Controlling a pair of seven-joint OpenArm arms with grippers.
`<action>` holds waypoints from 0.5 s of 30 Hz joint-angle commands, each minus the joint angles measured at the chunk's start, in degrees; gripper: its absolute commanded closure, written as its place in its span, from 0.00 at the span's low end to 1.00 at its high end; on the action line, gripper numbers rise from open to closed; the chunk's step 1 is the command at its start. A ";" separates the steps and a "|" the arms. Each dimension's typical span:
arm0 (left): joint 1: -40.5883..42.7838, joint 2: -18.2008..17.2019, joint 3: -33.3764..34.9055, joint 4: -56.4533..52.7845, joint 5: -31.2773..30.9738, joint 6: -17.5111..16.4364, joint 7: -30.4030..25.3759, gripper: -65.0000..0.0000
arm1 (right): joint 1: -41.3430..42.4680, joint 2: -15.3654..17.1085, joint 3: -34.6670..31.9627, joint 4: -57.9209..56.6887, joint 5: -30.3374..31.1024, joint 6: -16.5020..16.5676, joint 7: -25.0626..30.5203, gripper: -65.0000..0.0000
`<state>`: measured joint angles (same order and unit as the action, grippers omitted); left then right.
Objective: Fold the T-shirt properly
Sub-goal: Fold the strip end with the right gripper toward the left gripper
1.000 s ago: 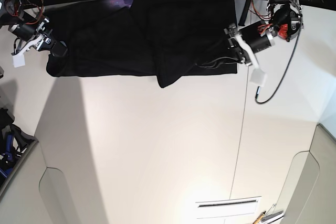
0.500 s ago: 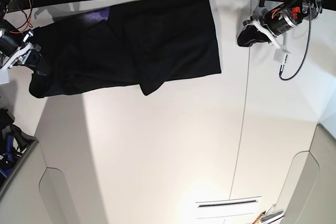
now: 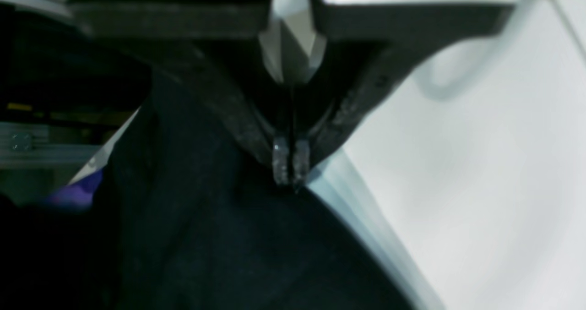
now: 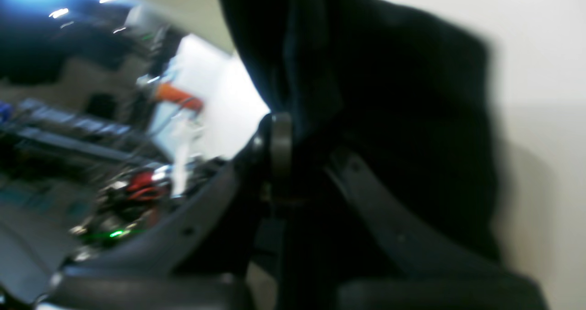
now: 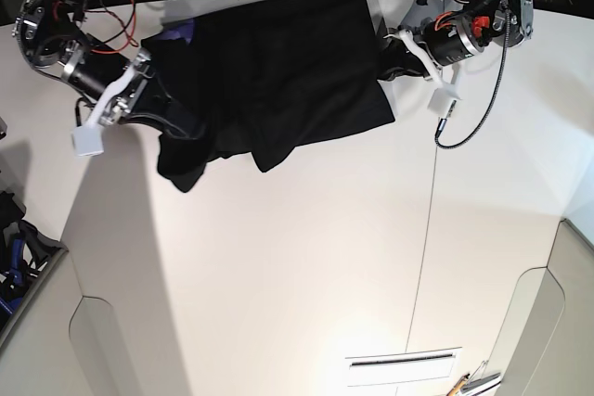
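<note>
1. Base view: the large black short-sleeved cloth T-shirt (image 5: 278, 81) lies bunched at 12 o'clock on the pale, smooth table (image 5: 297, 266). Its lower hem runs ragged from 9 to 2 o'clock, with one corner drooping at 10 o'clock. A purple patch shows at its far edge. The right gripper (image 5: 153, 104) at 10 o'clock and the left gripper (image 5: 390, 62) at 1 o'clock both sit on the shirt's side edges. The table from the middle down to 6 o'clock is open. A black cable (image 5: 478, 104) loops at 2 o'clock.

2. Left wrist view: the left gripper (image 3: 287, 165) has its jaws pressed together, tips touching the dark cloth's edge (image 3: 256, 236); whether cloth is pinched I cannot tell. White table spreads toward 3 o'clock.

3. Right wrist view, blurred: the right gripper (image 4: 293, 163) is clamped on a hanging fold of the black shirt (image 4: 389, 117). Pale table lies at 3 o'clock, cluttered equipment at 9 o'clock.
</note>
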<state>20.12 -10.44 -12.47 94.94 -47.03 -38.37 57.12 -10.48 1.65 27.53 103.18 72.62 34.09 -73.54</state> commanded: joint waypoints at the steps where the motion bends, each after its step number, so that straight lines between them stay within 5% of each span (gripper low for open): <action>1: -0.13 -0.35 0.09 0.72 1.27 0.26 0.46 1.00 | 0.46 -0.68 -2.19 1.03 1.99 0.20 1.07 1.00; 6: -0.13 -0.35 0.09 0.74 1.46 0.24 0.46 1.00 | 0.48 -3.67 -14.23 1.03 -0.85 0.22 3.76 1.00; 15: -0.13 -0.35 0.09 0.72 1.46 0.24 0.46 1.00 | 0.48 -5.31 -30.14 0.81 -26.03 -0.63 19.04 1.00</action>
<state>19.99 -10.46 -12.36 94.94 -46.70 -38.39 57.12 -10.48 -3.49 -2.57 103.07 44.84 33.10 -55.83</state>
